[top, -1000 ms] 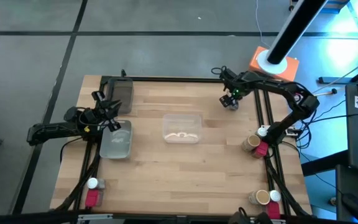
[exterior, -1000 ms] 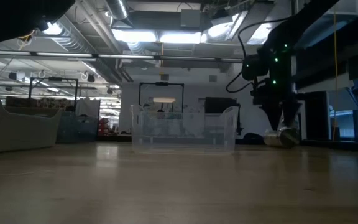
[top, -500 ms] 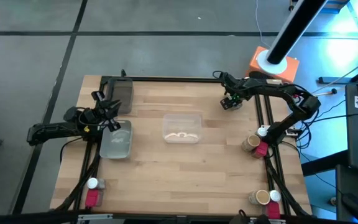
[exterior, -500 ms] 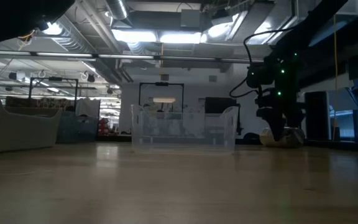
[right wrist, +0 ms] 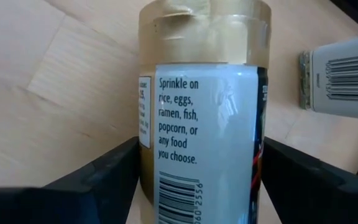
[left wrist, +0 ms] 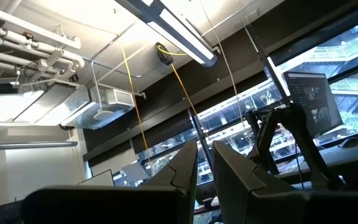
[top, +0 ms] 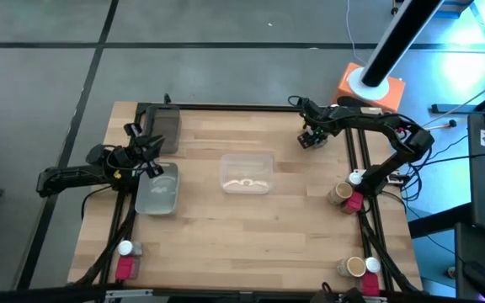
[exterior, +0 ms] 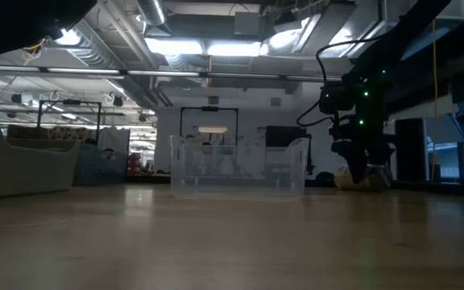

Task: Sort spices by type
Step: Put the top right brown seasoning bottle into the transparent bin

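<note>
My right gripper (top: 311, 139) stands at the table's far right, part open around a tan spice jar (right wrist: 197, 74) with a white label that lies on the wood; the low view shows the jar (exterior: 351, 179) under the fingers. A second labelled jar (right wrist: 345, 74) lies beside it. More spices stand at the right edge: a tan jar (top: 338, 194), a white-capped one (top: 356, 178) and a red one (top: 354, 204). Others stand at the near right corner (top: 354, 267) and near left corner (top: 125, 257). My left gripper (top: 151, 164) waits shut over the left clear tray (top: 157, 195). My right gripper has the tan jar's labelled body (right wrist: 204, 155) between its two fingers (right wrist: 98, 180), one on each side. The fingers come from above, pointing down, and lie across the jar. The jar lies on its side on the table.
A clear tray (top: 247, 172) sits mid-table and shows in the low view (exterior: 238, 165). A dark tray (top: 163, 126) lies at the far left corner. Black frame rails run along the table's left and right sides. An orange block (top: 369, 84) stands beyond the far right corner.
My right gripper has come down over the tan jar and turned at the wrist during the first half second, then held still. The jar has shifted a little along the table under the fingers.
</note>
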You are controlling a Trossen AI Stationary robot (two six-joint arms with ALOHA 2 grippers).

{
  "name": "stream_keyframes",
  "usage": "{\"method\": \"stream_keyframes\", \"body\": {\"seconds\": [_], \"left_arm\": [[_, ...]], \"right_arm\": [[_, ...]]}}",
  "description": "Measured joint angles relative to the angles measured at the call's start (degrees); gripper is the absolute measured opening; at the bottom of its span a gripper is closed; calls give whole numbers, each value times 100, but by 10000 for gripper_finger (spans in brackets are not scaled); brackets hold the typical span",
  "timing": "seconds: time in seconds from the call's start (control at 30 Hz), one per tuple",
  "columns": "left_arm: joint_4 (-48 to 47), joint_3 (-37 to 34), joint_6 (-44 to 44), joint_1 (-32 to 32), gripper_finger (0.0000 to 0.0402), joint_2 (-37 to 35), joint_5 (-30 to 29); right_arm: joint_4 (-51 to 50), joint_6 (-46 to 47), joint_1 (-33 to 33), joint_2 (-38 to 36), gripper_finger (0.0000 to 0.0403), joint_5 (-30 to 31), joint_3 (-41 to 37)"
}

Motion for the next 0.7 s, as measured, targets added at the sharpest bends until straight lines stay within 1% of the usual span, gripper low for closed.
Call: {"method": "stream_keyframes", "body": {"seconds": [0.13,0.27,0.47,0.53,0.6,0.7], "left_arm": [[1,0,0,0,40,1,0],[2,0,2,0,40,0,0],[2,0,2,0,40,0,0],[4,0,2,2,40,0,0],[4,0,2,2,40,0,0],[4,0,2,0,40,0,0]], "right_arm": [[8,-113,0,5,300,-83,0],[10,-257,2,5,282,-107,0],[14,-438,6,-41,282,-167,-1],[14,-439,3,-121,282,-265,-10],[-30,-435,42,-255,282,-494,-36],[-6,-435,175,-566,282,-724,-39]]}}
